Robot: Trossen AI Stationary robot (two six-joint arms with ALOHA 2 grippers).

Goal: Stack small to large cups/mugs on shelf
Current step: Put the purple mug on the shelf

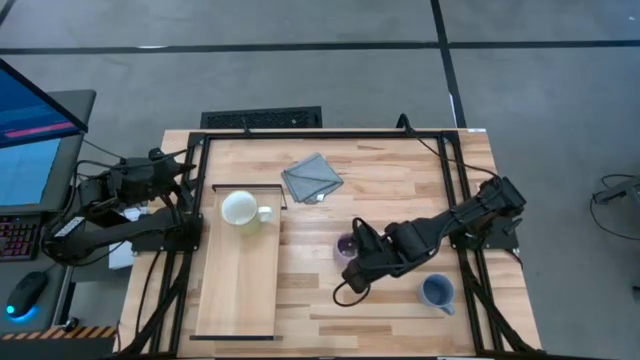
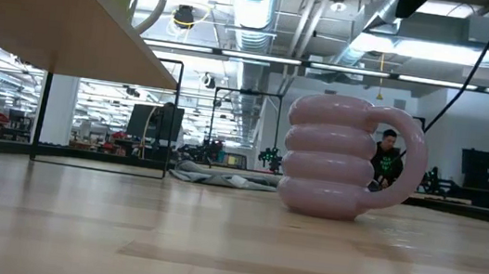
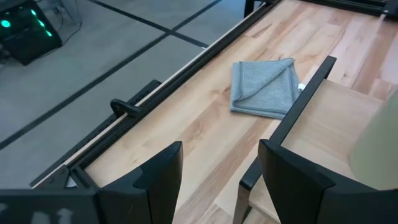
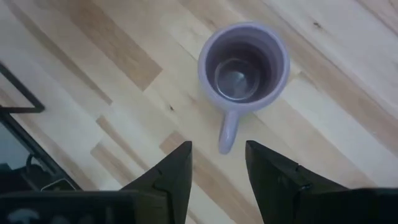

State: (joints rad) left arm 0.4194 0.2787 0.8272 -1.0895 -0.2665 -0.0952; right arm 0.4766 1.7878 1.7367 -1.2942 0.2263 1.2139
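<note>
The cream-white mug (image 1: 240, 209) stands upright on the far end of the pale-wood shelf (image 1: 238, 290). The purple ribbed mug (image 4: 244, 67) stands upright on the plank tabletop (image 1: 400, 180); it also shows in the low view (image 2: 340, 156). The grey-blue mug (image 1: 437, 291) stands on the tabletop near the right front. My right gripper (image 4: 217, 163) is open, above the purple mug, its fingers just short of the handle (image 4: 227, 131). My left gripper (image 3: 219, 168) is open at the table's far left corner, near the shelf's far left edge.
A grey folded cloth (image 1: 312, 178) lies on the tabletop beyond the shelf's far right corner. Dark frame rails (image 1: 455, 180) run along the table's edges. A monitor (image 1: 30, 140) and a mouse (image 1: 25, 295) sit left of the table. A person (image 2: 385, 154) shows far behind.
</note>
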